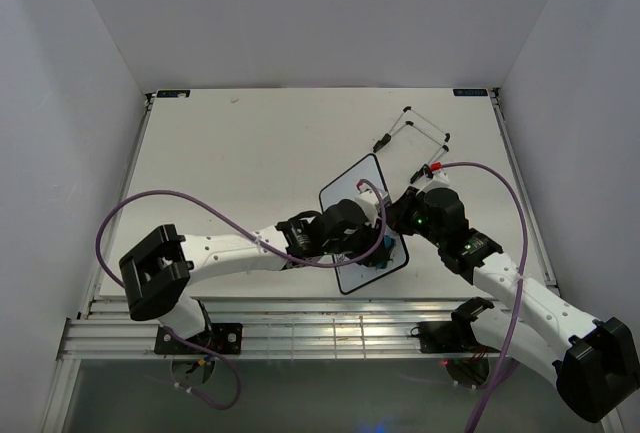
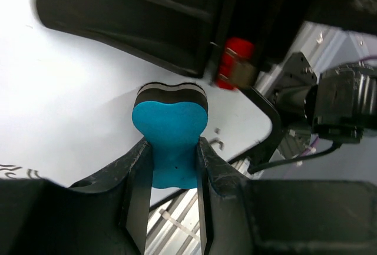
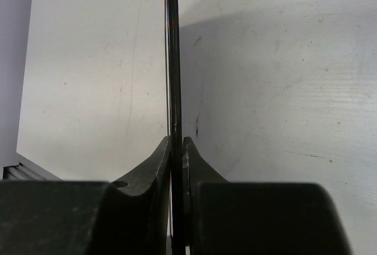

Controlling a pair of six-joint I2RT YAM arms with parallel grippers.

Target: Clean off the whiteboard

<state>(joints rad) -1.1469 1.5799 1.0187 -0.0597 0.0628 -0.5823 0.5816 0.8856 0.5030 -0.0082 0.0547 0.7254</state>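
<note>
The whiteboard (image 1: 358,179), white with a thin black frame, lies tilted at the table's middle. My left gripper (image 1: 380,250) is shut on a blue eraser (image 2: 171,131) with a black felt face. The eraser presses on the board's surface (image 2: 76,108) near its lower right corner. Black handwriting traces (image 2: 17,171) remain at the near edge. My right gripper (image 1: 398,207) is shut on the board's right edge. The right wrist view shows that edge (image 3: 171,43) as a thin black line between the closed fingers (image 3: 159,161). The arms hide much of the board.
A silver wire stand (image 1: 418,133) with black tips lies on the table behind and right of the board. The table's near metal rail (image 1: 300,328) runs just below the board. White walls close in the left, right and back.
</note>
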